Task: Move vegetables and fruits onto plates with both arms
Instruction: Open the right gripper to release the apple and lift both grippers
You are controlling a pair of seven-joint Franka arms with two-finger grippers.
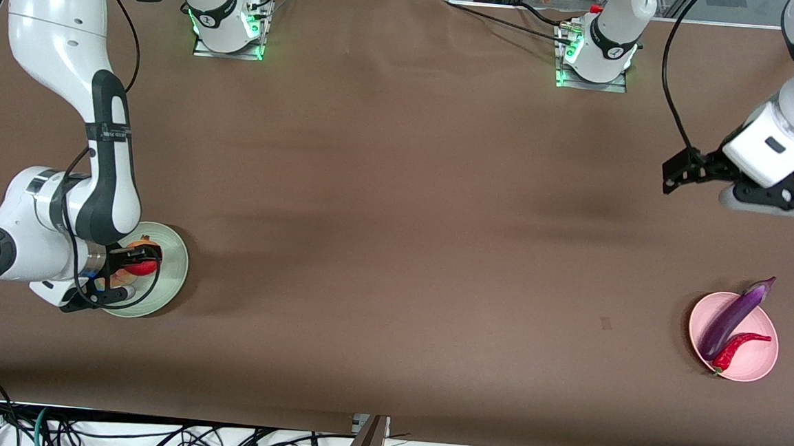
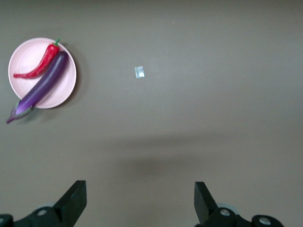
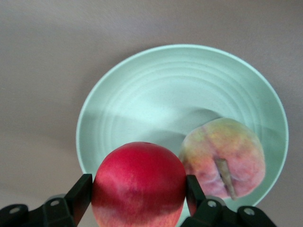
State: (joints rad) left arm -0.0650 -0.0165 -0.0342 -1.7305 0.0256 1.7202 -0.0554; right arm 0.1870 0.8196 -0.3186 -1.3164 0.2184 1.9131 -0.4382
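Observation:
My right gripper (image 1: 141, 264) is shut on the round red fruit (image 3: 139, 184), held low over the pale green plate (image 3: 180, 94) at the right arm's end of the table. The orange-pink peach (image 3: 227, 161) lies in that plate beside the red fruit (image 1: 143, 267). On the pink plate (image 1: 757, 362) at the left arm's end lie the purple eggplant (image 1: 732, 319), its stem end past the rim, and the red chili (image 1: 739, 346). My left gripper (image 1: 672, 174) hangs open and empty (image 2: 140, 198) above bare table, apart from the pink plate (image 2: 28, 56).
A small scrap of tape (image 2: 139, 72) lies on the brown tablecloth beside the pink plate. Both arm bases (image 1: 230, 26) stand along the table edge farthest from the front camera. Cables run below the nearest table edge.

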